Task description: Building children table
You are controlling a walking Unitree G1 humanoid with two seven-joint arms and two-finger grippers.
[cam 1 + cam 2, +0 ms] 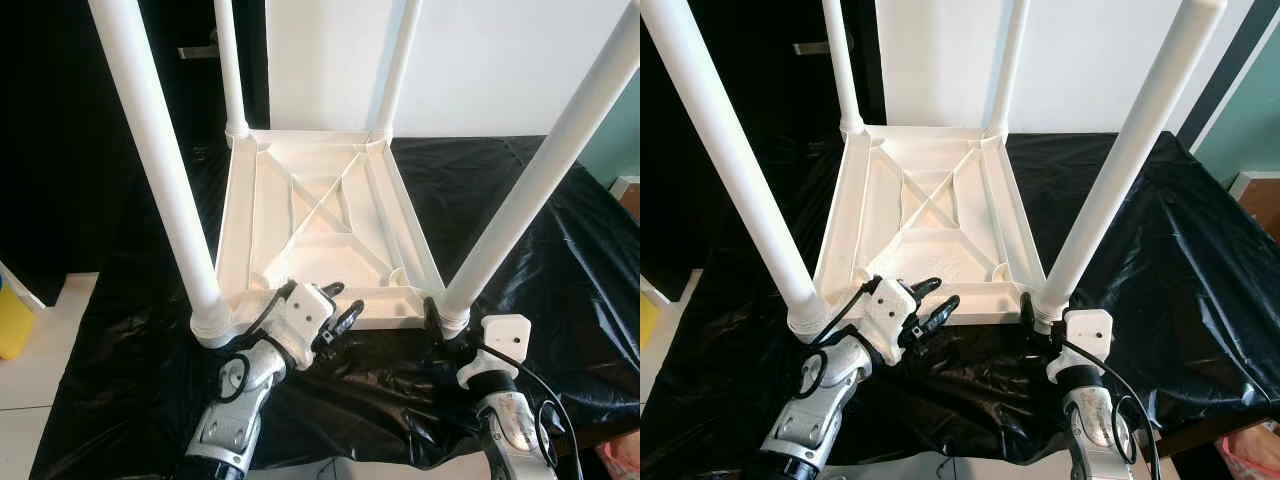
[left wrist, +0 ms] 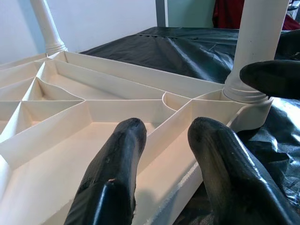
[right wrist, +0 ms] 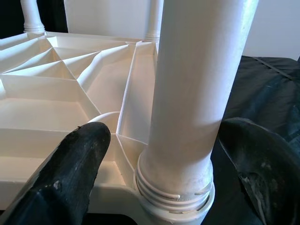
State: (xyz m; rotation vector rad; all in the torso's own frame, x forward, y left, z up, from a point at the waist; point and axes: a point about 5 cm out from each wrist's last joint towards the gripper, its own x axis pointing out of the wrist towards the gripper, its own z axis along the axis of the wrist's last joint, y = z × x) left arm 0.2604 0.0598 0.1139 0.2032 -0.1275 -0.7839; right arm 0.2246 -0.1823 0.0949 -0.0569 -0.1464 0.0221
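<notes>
Both eye views looked forward and down from the head at the upturned white table (image 1: 320,215) on black sheeting (image 1: 1160,230). Each wrist view sat close and low at the table's near edge, the right one facing the near right leg (image 3: 197,93).

Children table (image 1: 320,215): upside down on the sheet (image 1: 520,200), four legs up.
Left hand (image 1: 335,312): at its near edge.
Right hand (image 1: 1040,322): astride the near right leg (image 1: 1120,165).
</notes>
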